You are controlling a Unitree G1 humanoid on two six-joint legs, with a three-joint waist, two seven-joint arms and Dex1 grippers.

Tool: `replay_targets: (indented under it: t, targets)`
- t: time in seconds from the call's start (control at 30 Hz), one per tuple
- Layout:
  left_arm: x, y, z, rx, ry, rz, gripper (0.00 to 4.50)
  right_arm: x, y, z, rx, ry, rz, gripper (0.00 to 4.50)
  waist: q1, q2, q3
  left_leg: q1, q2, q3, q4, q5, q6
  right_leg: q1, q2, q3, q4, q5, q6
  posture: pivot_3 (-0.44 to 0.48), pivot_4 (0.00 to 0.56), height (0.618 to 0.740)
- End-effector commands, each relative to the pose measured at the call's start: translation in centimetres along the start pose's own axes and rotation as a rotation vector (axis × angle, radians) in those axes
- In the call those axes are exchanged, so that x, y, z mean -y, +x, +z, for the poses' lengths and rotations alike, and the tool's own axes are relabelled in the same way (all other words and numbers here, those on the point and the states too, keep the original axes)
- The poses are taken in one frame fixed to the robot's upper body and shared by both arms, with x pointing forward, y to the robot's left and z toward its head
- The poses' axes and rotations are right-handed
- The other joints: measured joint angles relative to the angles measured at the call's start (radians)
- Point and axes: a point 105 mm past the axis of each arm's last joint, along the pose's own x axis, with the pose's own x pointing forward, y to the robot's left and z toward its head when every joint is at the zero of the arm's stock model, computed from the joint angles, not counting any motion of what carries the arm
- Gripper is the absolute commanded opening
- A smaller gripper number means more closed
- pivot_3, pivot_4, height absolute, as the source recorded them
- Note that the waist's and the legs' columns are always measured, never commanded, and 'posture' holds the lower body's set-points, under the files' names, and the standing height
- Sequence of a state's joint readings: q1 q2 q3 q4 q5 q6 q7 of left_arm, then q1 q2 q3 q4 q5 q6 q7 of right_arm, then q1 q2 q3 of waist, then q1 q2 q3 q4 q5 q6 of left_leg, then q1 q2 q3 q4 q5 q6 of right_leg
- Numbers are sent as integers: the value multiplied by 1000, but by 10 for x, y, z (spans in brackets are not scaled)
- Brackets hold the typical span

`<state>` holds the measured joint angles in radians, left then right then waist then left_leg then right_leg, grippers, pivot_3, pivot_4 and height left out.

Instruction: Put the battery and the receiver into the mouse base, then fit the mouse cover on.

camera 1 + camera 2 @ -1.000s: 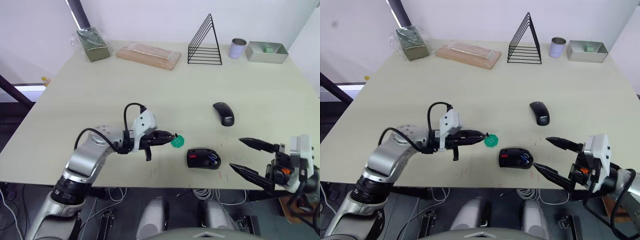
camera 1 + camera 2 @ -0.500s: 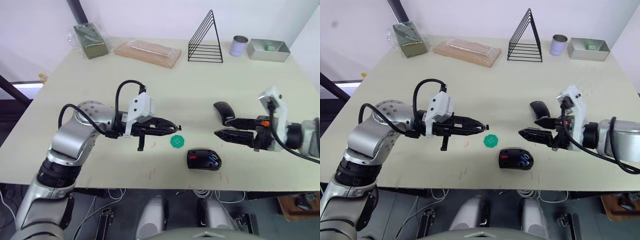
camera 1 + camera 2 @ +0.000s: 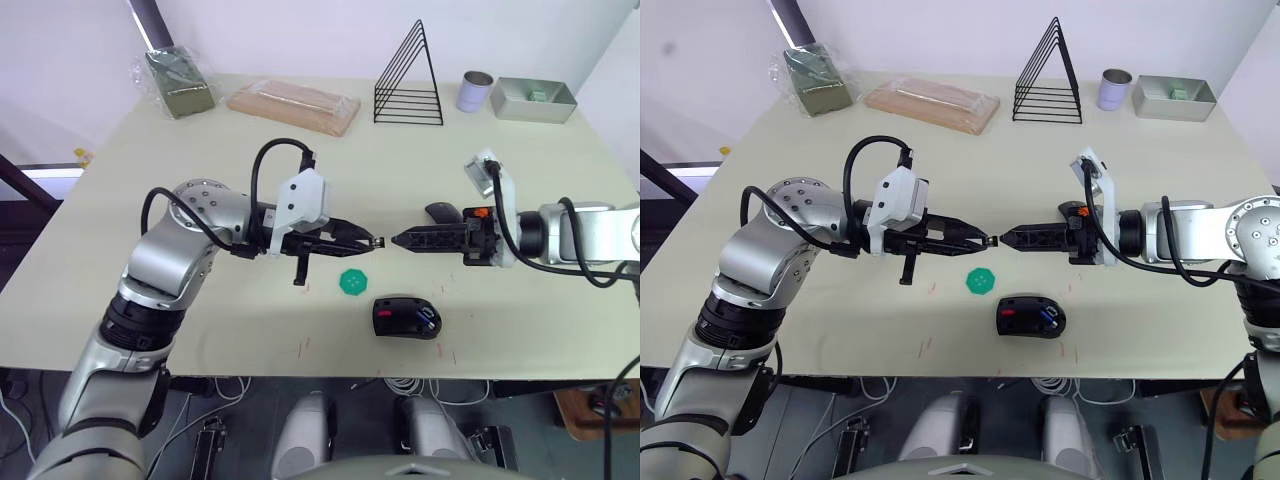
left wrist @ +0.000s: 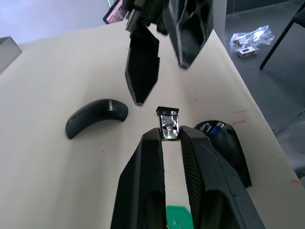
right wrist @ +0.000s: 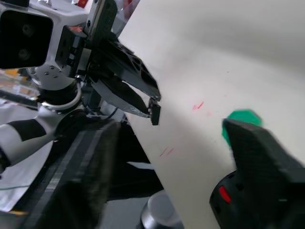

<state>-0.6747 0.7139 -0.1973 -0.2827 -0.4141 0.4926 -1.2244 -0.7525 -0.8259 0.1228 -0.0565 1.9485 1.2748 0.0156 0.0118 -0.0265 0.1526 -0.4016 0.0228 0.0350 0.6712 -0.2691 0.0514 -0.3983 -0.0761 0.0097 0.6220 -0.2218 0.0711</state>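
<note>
Green disc (image 3: 353,282) lies well before wire rack (image 3: 408,78).

A pale brand mark — apparently "Lenovo" — is printed on the mouse cover (image 4: 97,116); nothing else can be read.

Mouse base (image 3: 407,318) sits by the table's (image 3: 150,190) front edge, disc (image 3: 353,282) just left of it — mouse cover (image 3: 444,212) farther back right, my two grippers tip to tip above.

Stereo head pair overhead, wrist cameras facing
</note>
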Motion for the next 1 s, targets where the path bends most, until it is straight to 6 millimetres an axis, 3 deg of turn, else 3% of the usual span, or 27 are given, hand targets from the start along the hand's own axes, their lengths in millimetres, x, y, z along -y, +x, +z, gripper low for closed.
replay_targets:
  t: [0.03,0.3,0.37,0.47,1.0]
  targets:
    - [-3,-2,10,13,55,17,262,-9,0,9,1,-6,49,2368,0,0,0,0,0,0,0,0,0,0,0,0,0,0,0,0,150,740]
    - [-3,-2,9,16,64,22,262,-9,3,10,-38,11,64,2368,2,0,0,0,0,0,0,0,0,-1,0,0,1,0,0,0,150,740]
    - [-4,-3,7,15,64,25,262,-9,4,7,-55,12,75,1830,1,0,0,0,0,0,0,0,0,-1,0,0,1,0,0,0,150,740]
    - [-4,-3,7,15,66,25,262,-9,4,6,-58,13,77,548,1,0,0,0,0,0,0,0,0,-1,1,0,1,0,0,0,150,740]
    - [-2,0,8,19,78,20,262,-10,11,10,-23,23,93,548,0,0,0,-1,0,0,0,0,0,-2,1,0,1,0,0,0,150,740]
